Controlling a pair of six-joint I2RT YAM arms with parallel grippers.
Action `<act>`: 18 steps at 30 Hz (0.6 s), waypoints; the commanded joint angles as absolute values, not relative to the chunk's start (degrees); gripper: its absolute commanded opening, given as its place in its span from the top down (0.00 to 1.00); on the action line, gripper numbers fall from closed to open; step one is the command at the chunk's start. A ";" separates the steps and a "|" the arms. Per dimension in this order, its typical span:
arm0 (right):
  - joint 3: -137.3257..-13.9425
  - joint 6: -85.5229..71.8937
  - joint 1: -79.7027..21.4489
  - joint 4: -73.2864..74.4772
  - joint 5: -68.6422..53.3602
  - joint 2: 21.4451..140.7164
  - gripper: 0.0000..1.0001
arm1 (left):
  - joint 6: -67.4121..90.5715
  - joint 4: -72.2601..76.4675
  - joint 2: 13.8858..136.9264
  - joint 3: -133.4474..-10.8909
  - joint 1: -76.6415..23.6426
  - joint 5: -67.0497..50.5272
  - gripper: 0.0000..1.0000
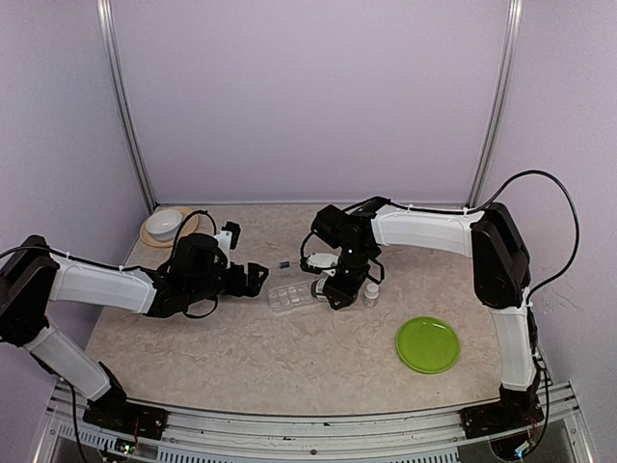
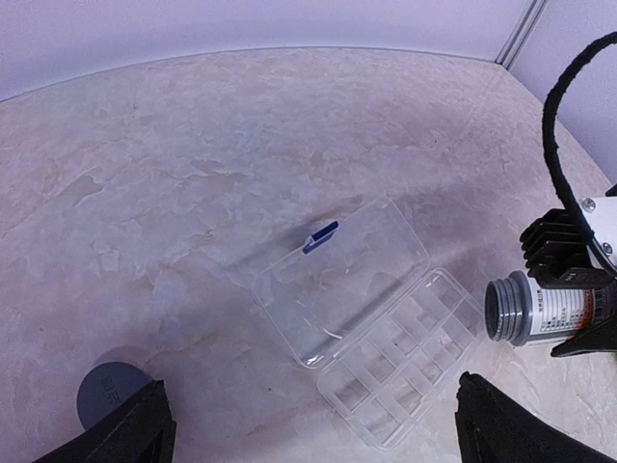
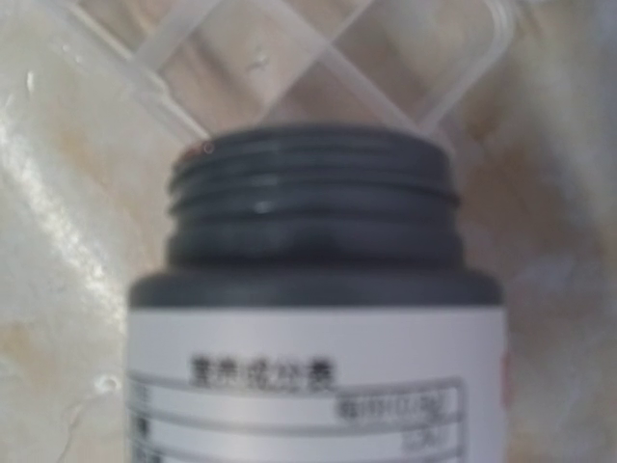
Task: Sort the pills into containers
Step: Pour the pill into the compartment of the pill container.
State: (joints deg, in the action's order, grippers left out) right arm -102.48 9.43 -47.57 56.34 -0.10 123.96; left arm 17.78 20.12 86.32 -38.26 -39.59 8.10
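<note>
While bottle [image 3: 318,328] blocks compartment box [image 3: 318,43], label cropped, blurred.

Clear box [image 2: 400,371] with dark blue mark [image 2: 320,236]; grey-necked, white-labelled bottle [image 2: 549,311]; lime-green plate [image 1: 427,344]; white bowl [image 1: 166,224]; mottled beige tabletop [image 1: 241,352].

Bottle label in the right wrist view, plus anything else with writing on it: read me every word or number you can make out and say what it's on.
Nothing can be quoted with confidence.
Bottle label, right wrist view: a heading of Chinese-looking characters over a table of small print, too blurred to read.
Same label, left wrist view: tiny print, unreadable.
Cap: faint raised marks, unreadable.
Box: no writing; its blue tab looks blank.
</note>
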 commanded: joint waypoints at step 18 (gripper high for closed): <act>-106.03 10.69 -48.10 59.66 1.06 121.99 1.00 | 18.11 21.52 86.84 -37.79 -39.61 7.74 0.01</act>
State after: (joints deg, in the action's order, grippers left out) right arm -103.88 9.85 -47.57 58.04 0.56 123.94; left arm 17.78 20.14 86.32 -38.26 -39.59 8.10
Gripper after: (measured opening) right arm 0.532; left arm 0.988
